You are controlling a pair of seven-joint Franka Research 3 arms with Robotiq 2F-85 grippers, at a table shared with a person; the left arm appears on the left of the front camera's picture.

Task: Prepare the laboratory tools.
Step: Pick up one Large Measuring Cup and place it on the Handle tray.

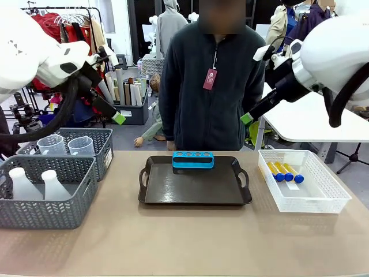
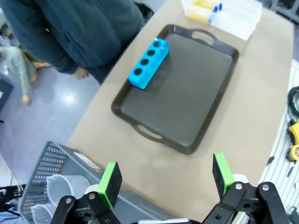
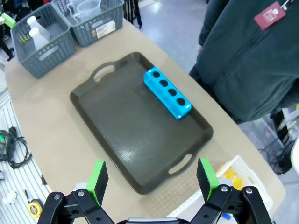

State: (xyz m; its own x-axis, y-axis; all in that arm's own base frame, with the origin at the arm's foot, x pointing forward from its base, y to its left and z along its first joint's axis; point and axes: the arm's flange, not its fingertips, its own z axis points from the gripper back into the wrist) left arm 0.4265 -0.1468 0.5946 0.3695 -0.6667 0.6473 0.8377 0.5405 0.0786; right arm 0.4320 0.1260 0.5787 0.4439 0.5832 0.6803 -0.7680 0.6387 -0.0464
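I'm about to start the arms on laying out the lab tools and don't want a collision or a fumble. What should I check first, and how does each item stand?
1. Left gripper and right gripper open, holding nothing: ok.
2. Blue rack stands on the dark tray, four holes empty: ok.
3. Tray floor in front of the rack bare: ok.
4. Test tubes lie reachable in the white basket on the robot's right: ok.
5. Beakers and flasks stand upright in the grey baskets on its left: ok.
6. Tube caps tight: cannot tell.

No text legible; red tag (image 1: 210,79) unreadable.
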